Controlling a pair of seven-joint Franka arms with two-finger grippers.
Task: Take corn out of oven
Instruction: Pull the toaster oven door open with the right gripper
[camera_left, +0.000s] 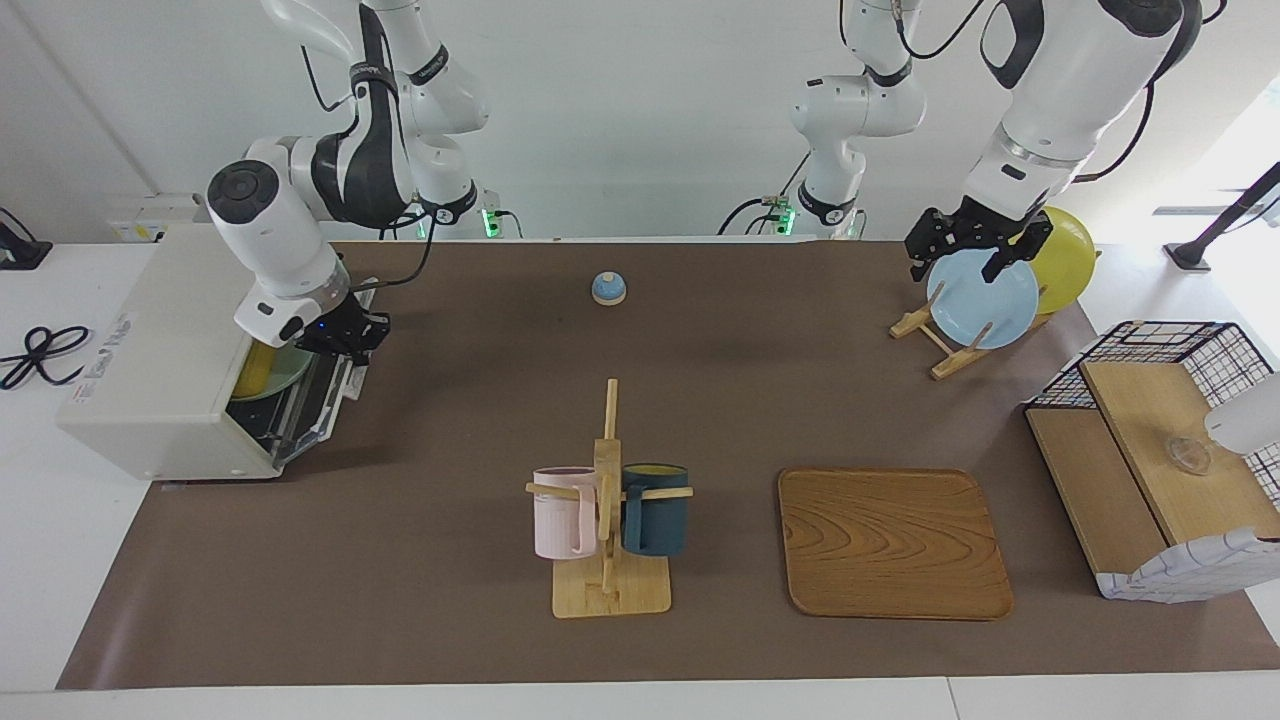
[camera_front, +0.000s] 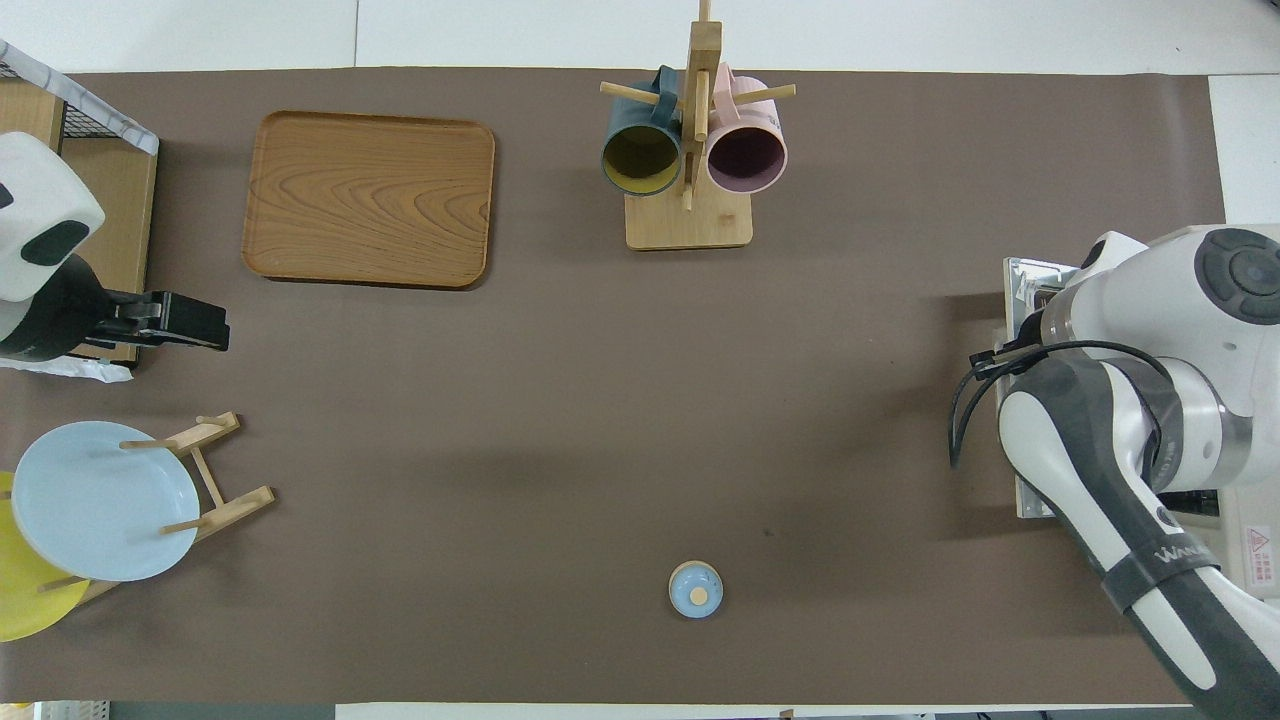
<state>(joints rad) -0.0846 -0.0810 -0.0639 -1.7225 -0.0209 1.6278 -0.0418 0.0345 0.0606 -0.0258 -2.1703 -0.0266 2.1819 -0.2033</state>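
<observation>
The cream-white oven (camera_left: 150, 370) stands at the right arm's end of the table with its door (camera_left: 312, 408) dropped open. The yellow corn (camera_left: 254, 370) lies inside it on a pale green plate (camera_left: 292, 366). My right gripper (camera_left: 345, 335) is at the outer edge of the oven door, pulling it further open; it does not touch the corn. In the overhead view the right arm (camera_front: 1130, 400) covers the oven and hides the corn. My left gripper (camera_left: 960, 262) waits raised over the plate rack.
A plate rack (camera_left: 945, 345) holds a blue plate (camera_left: 985, 300) and a yellow plate (camera_left: 1065, 258). A mug tree (camera_left: 608, 500) with two mugs and a wooden tray (camera_left: 890, 540) lie farther from the robots. A small blue knob (camera_left: 608, 288) and a wire basket (camera_left: 1170, 440) are also there.
</observation>
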